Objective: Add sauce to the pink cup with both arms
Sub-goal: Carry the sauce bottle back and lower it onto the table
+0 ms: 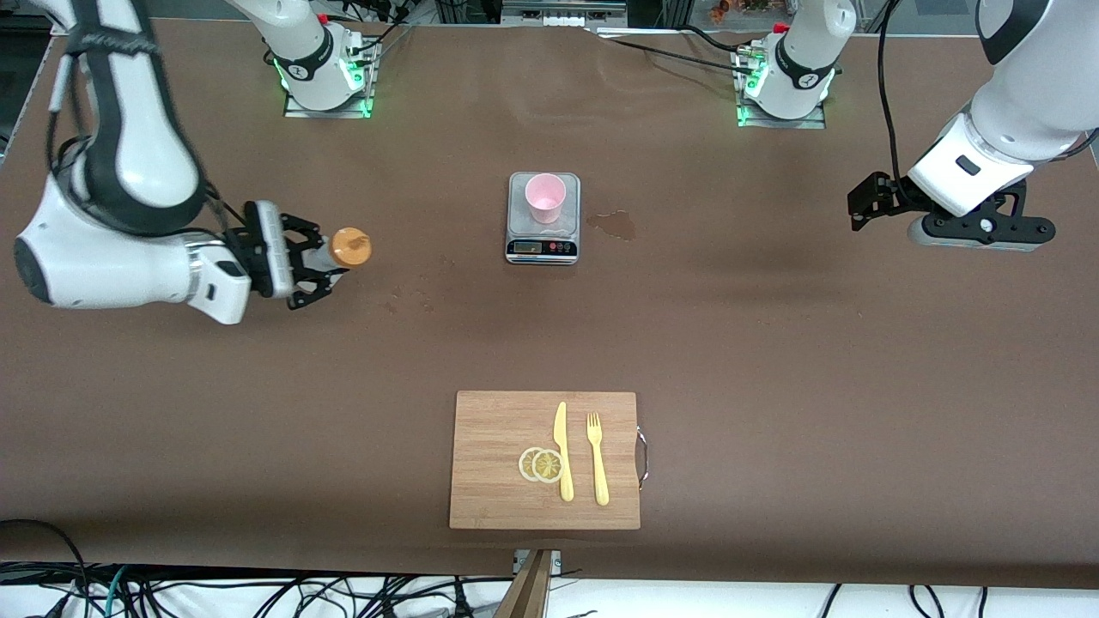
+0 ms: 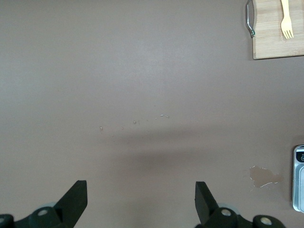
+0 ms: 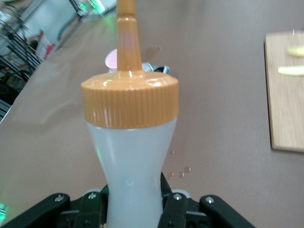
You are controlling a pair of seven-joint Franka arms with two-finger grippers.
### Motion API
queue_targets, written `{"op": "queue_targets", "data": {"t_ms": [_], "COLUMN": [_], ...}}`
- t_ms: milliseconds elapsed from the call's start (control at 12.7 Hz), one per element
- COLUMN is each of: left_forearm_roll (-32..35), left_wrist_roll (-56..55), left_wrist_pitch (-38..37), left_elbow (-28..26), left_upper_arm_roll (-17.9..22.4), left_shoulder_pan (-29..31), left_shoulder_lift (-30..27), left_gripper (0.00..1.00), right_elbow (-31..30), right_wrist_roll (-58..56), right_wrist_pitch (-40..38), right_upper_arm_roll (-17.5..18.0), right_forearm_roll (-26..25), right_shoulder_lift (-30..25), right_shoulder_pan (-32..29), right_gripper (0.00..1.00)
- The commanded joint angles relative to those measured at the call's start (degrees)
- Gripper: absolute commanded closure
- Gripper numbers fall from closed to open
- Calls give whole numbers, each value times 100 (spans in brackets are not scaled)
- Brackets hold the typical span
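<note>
The pink cup stands upright on a small grey kitchen scale in the middle of the table, toward the robots' bases. My right gripper is shut on the whitish squeeze bottle with the orange nozzle cap. It holds the bottle tilted by its waist, over the table toward the right arm's end and well apart from the cup. In the right wrist view the bottle fills the middle between the fingers, and the cup shows past the nozzle. My left gripper is open and empty, waiting above the left arm's end; its jaws show bare table between them.
A wooden cutting board lies near the front camera with a yellow knife, a yellow fork and two lemon slices. A wet stain marks the cloth beside the scale. Small droplets lie between bottle and scale.
</note>
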Motion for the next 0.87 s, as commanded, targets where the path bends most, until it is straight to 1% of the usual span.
{"op": "queue_targets", "data": {"t_ms": [0, 158, 315, 473, 710, 789], "left_forearm_roll": [-98, -89, -89, -89, -89, -89], "left_wrist_roll": [88, 106, 106, 80, 97, 106], "left_wrist_pitch": [-140, -140, -140, -140, -140, -140], "left_elbow": [181, 172, 172, 172, 172, 181], "left_upper_arm_roll": [18, 18, 18, 18, 9, 9], "left_shoulder_pan": [-22, -22, -22, -31, -22, -31], "left_shoulder_lift": [69, 69, 69, 69, 60, 69], "left_gripper": [0, 0, 0, 0, 0, 0], "right_elbow": [-108, -117, -117, -178, -232, -232], "right_wrist_roll": [-1676, -2671, -3488, -3974, -4283, -4327], "right_wrist_pitch": [-339, -742, -1042, -1157, -1271, -1298], "right_upper_arm_roll": [-333, -667, -817, -871, -889, -889], "right_forearm_roll": [816, 1204, 1424, 1443, 1443, 1452], "right_shoulder_lift": [605, 1124, 1599, 1864, 2338, 2452], "right_shoulder_pan": [-279, -350, -446, -569, -772, -807], "right_gripper": [72, 72, 72, 72, 71, 68]}}
